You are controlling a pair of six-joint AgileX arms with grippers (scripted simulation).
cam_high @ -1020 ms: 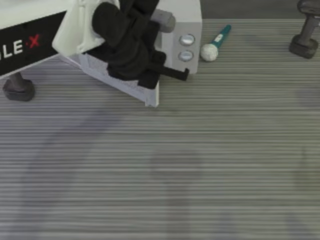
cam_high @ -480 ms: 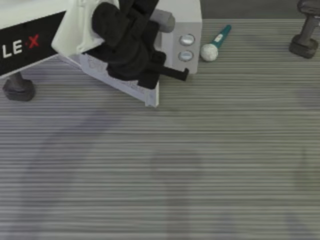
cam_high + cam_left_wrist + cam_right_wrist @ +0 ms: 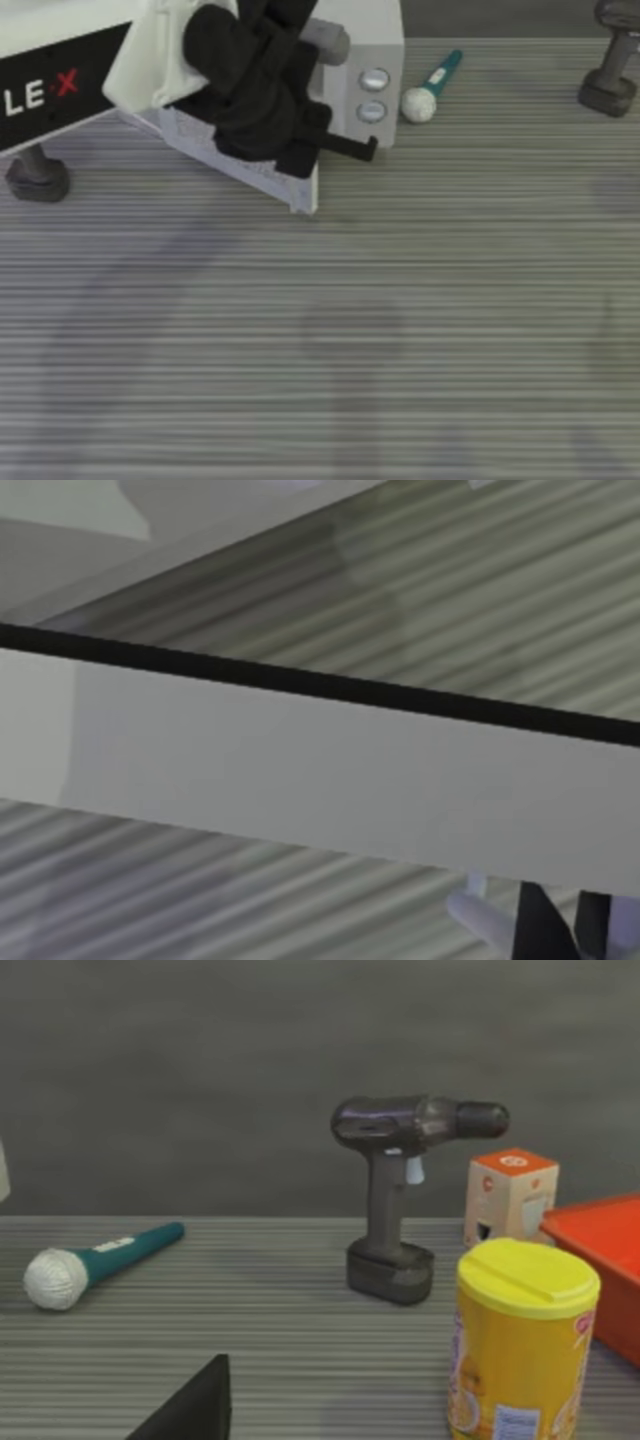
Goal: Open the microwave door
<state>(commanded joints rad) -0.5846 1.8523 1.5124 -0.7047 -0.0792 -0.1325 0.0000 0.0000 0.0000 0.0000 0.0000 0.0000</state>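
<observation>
The white microwave (image 3: 365, 40) stands at the table's far edge, its two grey knobs (image 3: 373, 95) facing front. The microwave door (image 3: 265, 178) is swung out at an angle, its free edge towards the table's middle. My left gripper (image 3: 340, 150) hangs over that free edge, and the arm covers much of the door. In the left wrist view the door's top edge (image 3: 320, 770) crosses the picture. There the left gripper (image 3: 572, 930) is shut on the pale door handle (image 3: 478, 918). My right arm is parked out of the top view; a dark part of its gripper (image 3: 200, 1410) shows.
A teal microphone (image 3: 430, 90) lies right of the microwave and a dark drill (image 3: 610, 85) stands at the far right. The right wrist view also holds a yellow can (image 3: 525, 1340), an orange-topped box (image 3: 510, 1195) and a red tray (image 3: 600, 1250). A dark grey object (image 3: 38, 178) sits at the left.
</observation>
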